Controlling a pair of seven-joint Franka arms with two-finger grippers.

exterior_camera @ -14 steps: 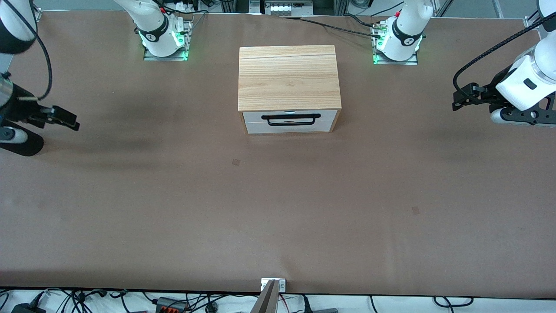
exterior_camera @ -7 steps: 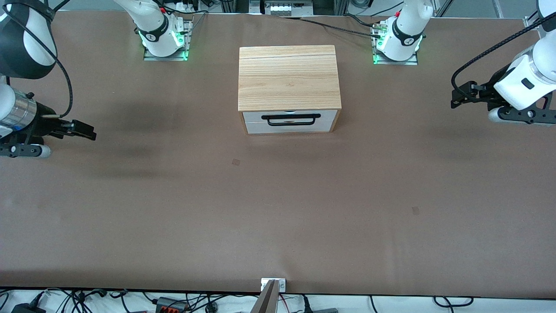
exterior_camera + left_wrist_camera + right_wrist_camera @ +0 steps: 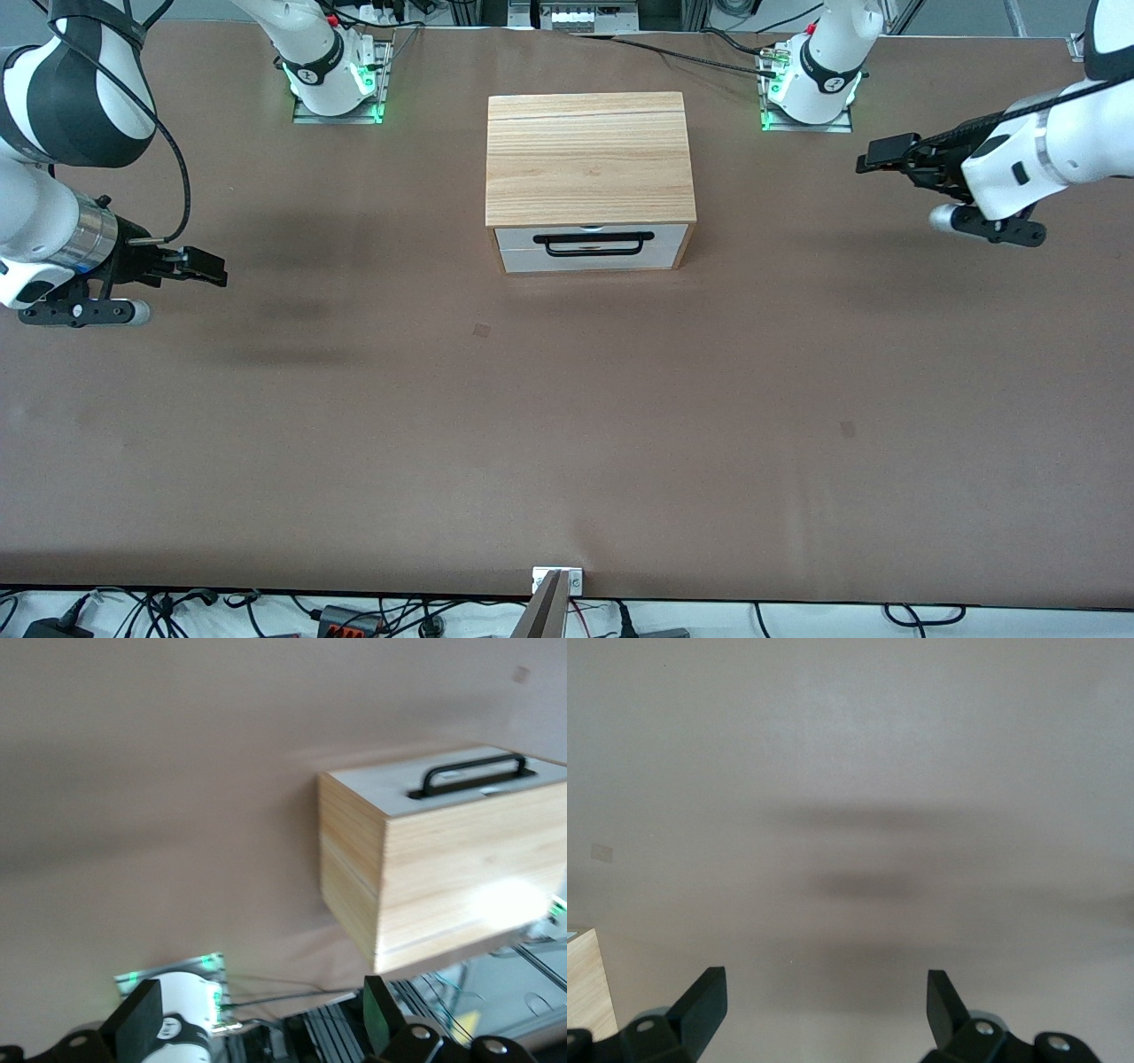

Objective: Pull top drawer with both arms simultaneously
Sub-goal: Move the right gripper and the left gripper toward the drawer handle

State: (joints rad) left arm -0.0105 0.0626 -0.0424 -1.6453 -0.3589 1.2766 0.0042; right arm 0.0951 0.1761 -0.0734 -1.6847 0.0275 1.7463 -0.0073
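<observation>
Top drawer point(image 3: 591, 245): closed. Left pincer point(image 3: 873, 159), right pincer point(image 3: 209, 267): spread wide, empty, over bare worktop point(image 3: 567, 425).

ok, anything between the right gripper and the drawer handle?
Nothing: front view shows bare table between the right gripper and the handle.

I see the brown table point(image 3: 567, 425) carrying a light-wood cabinet point(image 3: 589, 159) midway between the arm bases; two small darker marks point(image 3: 481, 330), possibly tape, lie nearer my camera.
</observation>
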